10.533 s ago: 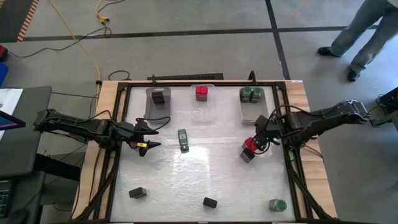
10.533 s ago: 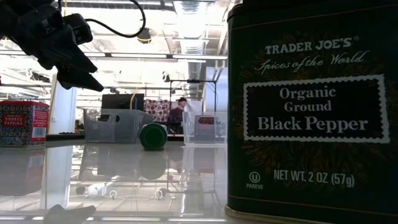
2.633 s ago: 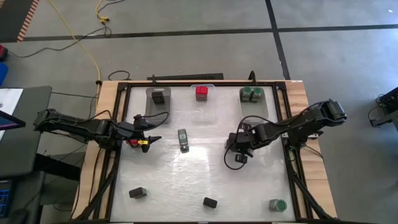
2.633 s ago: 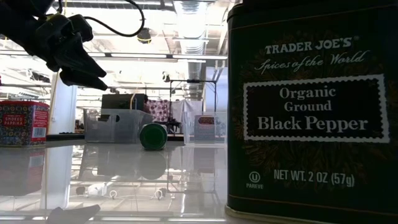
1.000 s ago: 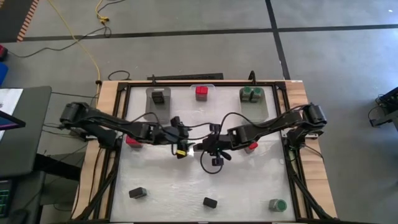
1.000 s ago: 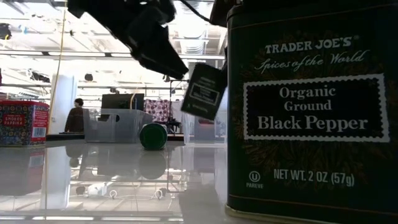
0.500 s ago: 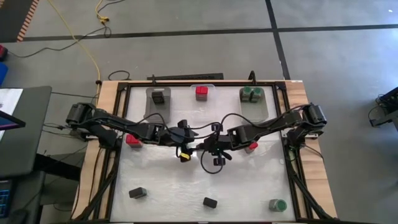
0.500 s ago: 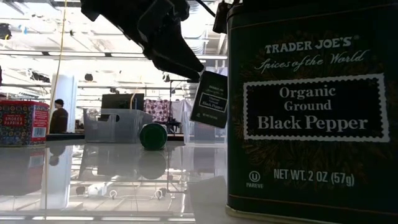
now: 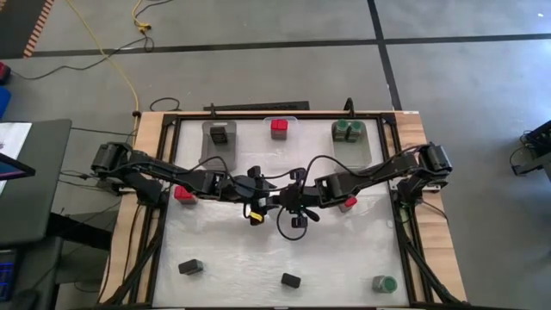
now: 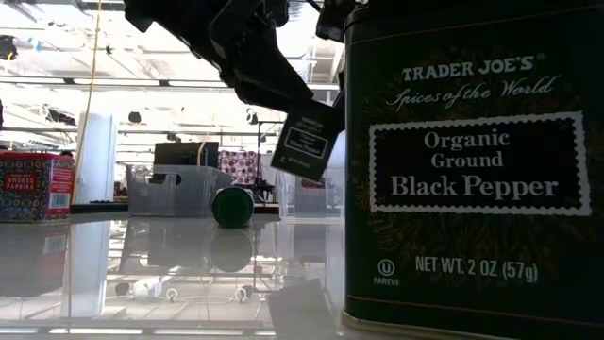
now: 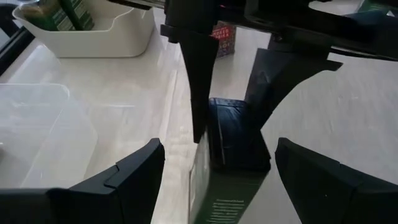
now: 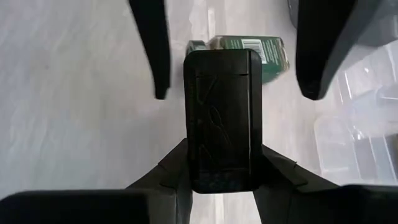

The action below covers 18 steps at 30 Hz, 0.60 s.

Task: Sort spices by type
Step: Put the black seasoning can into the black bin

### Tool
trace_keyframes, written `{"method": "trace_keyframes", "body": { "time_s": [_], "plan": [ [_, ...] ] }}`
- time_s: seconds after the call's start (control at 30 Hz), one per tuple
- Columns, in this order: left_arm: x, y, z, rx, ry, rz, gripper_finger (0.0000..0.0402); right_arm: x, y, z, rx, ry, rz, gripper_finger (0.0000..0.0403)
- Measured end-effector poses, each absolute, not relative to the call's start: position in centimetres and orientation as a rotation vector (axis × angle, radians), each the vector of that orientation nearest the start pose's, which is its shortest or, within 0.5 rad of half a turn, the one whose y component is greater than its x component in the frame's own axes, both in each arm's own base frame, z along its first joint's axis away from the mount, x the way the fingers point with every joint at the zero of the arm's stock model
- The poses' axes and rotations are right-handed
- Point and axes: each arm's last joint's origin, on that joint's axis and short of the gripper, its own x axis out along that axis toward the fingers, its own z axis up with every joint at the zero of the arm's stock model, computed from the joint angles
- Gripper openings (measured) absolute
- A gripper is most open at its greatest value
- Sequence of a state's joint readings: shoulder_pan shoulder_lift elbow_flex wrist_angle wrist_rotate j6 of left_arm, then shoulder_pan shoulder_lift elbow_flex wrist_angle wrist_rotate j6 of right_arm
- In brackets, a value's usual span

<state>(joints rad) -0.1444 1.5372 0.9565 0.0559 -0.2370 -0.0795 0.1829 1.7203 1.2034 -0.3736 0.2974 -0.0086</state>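
At the table's middle my two grippers face each other. My right gripper (image 12: 224,152) is shut on a black spice tin (image 10: 307,142), which hangs tilted above the table. My left gripper (image 11: 219,149) is open; its fingers (image 12: 154,56) stand on either side of the tin's body with gaps showing. Other spices: two red boxes (image 9: 184,195) (image 9: 347,204) lie beside the arms. Two black boxes (image 9: 190,268) (image 9: 291,280) and a green-lidded jar (image 9: 384,283) sit near the front edge. My right gripper pinches the tin's black lid end (image 12: 194,158) between its two fingers, one on each long side of the lid. The fingers come slanting down from the table's right. The tin is lifted clear of the table and tilted, its body reaching toward my left gripper.
Three bins stand along the far edge, holding black boxes (image 9: 219,133), a red box (image 9: 280,129) and green jars (image 9: 349,132). A black pepper tin (image 10: 472,161) fills the right of the low view, hiding most of my right gripper there.
My left gripper has moved a little toward the table's right, so its open fingers now reach around the hanging tin. The tin has been picked up from the table by my right gripper and now hangs tilted.
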Motion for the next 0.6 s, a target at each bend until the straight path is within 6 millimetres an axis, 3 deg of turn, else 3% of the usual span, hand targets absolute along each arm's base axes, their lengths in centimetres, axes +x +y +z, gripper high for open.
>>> {"method": "trace_keyframes", "body": {
  "time_s": [0.23,0.6],
  "plan": [
    [32.93,-4.09,23.49,0.018,0.513,0.115,0.0288,35.88,5.72,22.25,-0.216,0.85,-0.105,0.015],
    [32.91,-4.09,23.46,0.013,0.515,0.116,0.0216,36.01,5.76,22.36,-0.22,0.832,-0.101,0.0155]
  ]
}}
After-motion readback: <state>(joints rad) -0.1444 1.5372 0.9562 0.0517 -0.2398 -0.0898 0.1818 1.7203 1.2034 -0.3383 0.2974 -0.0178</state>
